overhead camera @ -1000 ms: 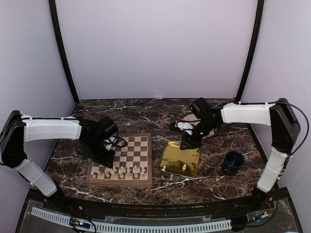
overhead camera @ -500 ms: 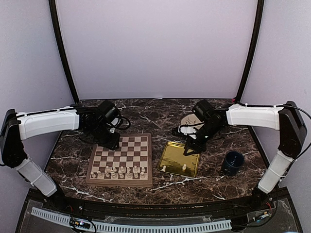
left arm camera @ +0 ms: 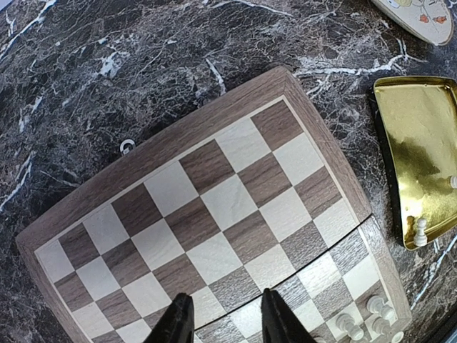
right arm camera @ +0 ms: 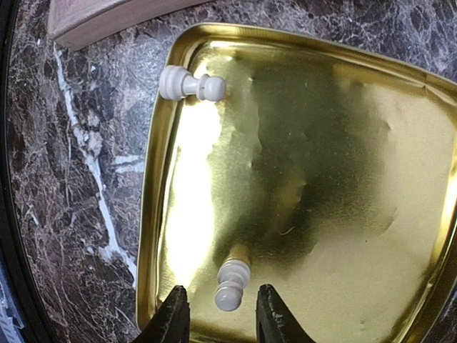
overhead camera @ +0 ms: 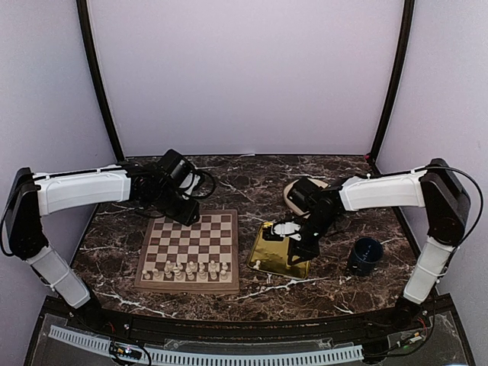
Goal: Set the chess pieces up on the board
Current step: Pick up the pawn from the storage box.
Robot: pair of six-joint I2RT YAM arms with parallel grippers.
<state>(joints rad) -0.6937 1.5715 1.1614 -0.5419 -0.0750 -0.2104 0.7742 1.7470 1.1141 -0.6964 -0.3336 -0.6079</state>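
Observation:
The board lies left of centre, with cream chess pieces along its two near rows. My left gripper hovers open over the board's far edge; in the left wrist view its fingertips frame bare squares of the board. My right gripper is low over the gold tray, open, with an upright pawn between its fingers and a gap on each side. A second pawn is by the tray's rim.
A blue cup stands right of the tray. A pale plate lies behind the right gripper. The left wrist view also catches the tray with a pawn and the plate's edge.
The left gripper has drawn back from the board's near rows to its far edge. The right gripper has moved nearer and down onto the tray, around a pawn.

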